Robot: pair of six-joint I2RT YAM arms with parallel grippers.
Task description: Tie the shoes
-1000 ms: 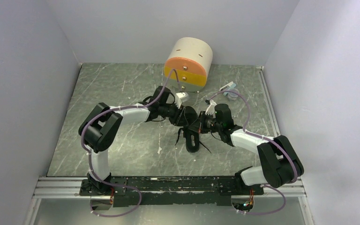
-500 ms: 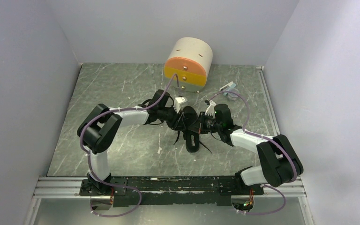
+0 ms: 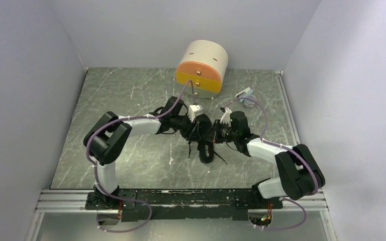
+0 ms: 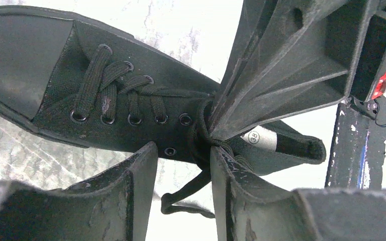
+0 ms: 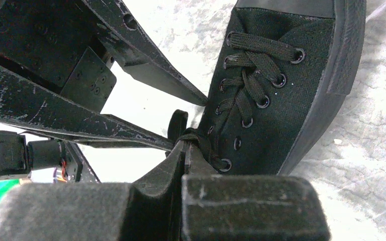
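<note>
The black shoe (image 3: 206,148) lies mid-table, toe toward the back. In the left wrist view the shoe (image 4: 55,65) runs across the top, toe at the left. My left gripper (image 4: 183,150) is open at the shoe's top eyelets, and a loose lace loop (image 4: 186,196) hangs between its fingers. My right gripper (image 5: 185,146) is shut on the lace (image 5: 196,138) at the shoe's tongue. In the top view the left gripper (image 3: 195,125) and right gripper (image 3: 214,135) meet over the shoe's middle.
A round beige drawer box (image 3: 202,70) with orange and yellow fronts stands at the back. A small white and blue object (image 3: 245,94) lies at the back right. Grey walls close in the left, right and back sides.
My left gripper has shifted slightly closer to the shoe's lace area. The right gripper has stayed shut at the laces.
</note>
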